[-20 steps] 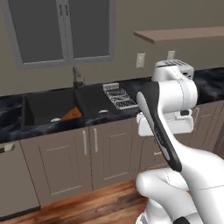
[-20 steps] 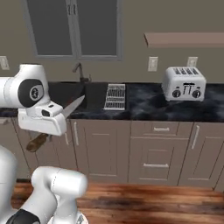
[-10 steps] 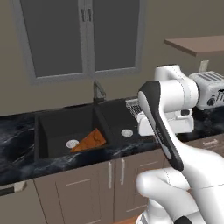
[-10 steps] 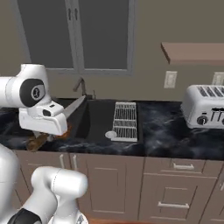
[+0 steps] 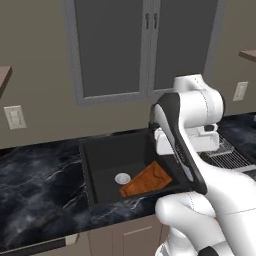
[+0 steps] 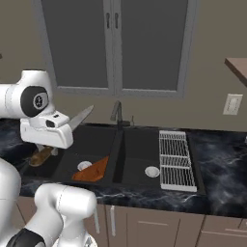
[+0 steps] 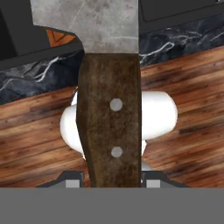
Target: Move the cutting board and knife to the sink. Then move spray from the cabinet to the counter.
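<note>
Behind the counter (image 6: 222, 159) you have a tan wall with a grey-framed double window set in it, and a white wall outlet (image 6: 233, 104) off to the right side. Black marble-look stone with white veins runs along the wall, and the sink (image 6: 130, 147) is cut into it as a black double basin, each half with a round silver drain. You can see the dark faucet (image 6: 117, 113) standing at the sink's back edge, on the divider between the two basins. A wire rack (image 6: 176, 159) lies over the sink's right edge, beside the right basin.

Your cutting board (image 5: 146, 180) sits in the left basin, tilted, its lower corner near that basin's drain and its upper part leaning toward the divider; in the right base view it shows as the same reddish-brown slab (image 6: 92, 170) beside the drain.

Your gripper (image 6: 48, 150) is pinching the knife (image 6: 77, 117): in the hand view the brown wooden handle (image 7: 111, 127) with two pale rivets runs up between the two dark fingertips (image 7: 72, 180), which press against its two sides. From the right base view you see the handle end poking out below the hand and the silver-grey blade slanting up and to the right, held in the air with the handle out in front of the counter, clear of the board and the stone
</note>
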Controlling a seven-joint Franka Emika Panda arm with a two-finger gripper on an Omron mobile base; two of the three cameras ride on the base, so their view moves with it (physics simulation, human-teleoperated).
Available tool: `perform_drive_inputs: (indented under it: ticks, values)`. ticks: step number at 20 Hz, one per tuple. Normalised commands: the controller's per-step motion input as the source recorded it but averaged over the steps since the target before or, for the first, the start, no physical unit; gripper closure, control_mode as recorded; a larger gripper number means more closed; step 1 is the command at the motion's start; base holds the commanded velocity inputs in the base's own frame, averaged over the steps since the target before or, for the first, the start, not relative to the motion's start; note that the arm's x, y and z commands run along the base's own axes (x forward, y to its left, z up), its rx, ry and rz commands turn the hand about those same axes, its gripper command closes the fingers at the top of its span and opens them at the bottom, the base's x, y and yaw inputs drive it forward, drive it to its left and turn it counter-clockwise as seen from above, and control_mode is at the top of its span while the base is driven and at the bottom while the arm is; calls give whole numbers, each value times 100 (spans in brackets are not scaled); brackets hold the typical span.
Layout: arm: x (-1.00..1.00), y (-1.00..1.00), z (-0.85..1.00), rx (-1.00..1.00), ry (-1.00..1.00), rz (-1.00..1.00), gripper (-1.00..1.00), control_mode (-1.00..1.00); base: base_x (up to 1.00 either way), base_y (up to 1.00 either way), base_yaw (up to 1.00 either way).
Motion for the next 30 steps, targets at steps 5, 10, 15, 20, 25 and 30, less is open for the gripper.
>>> perform_drive_inputs:
  ticks: [5, 10, 15, 20, 25, 30]
  values:
    - [10, 0, 0, 0, 3, 0, 100, -100, 65, 28, 3]
    - [25, 24, -27, 0, 19, 0, 100, -100, 0, 0, 0]
    - [73, 53, -62, 0, 24, 0, 100, -100, 0, 0, 0]
    - [84, 21, -59, 0, 10, 0, 100, -100, 0, 0, 0]
    - [59, 18, -61, -1, 1, -6, 100, -100, 0, 0, 0]
    - [42, 6, -61, -1, 0, -12, 100, -100, 0, 0, 0]
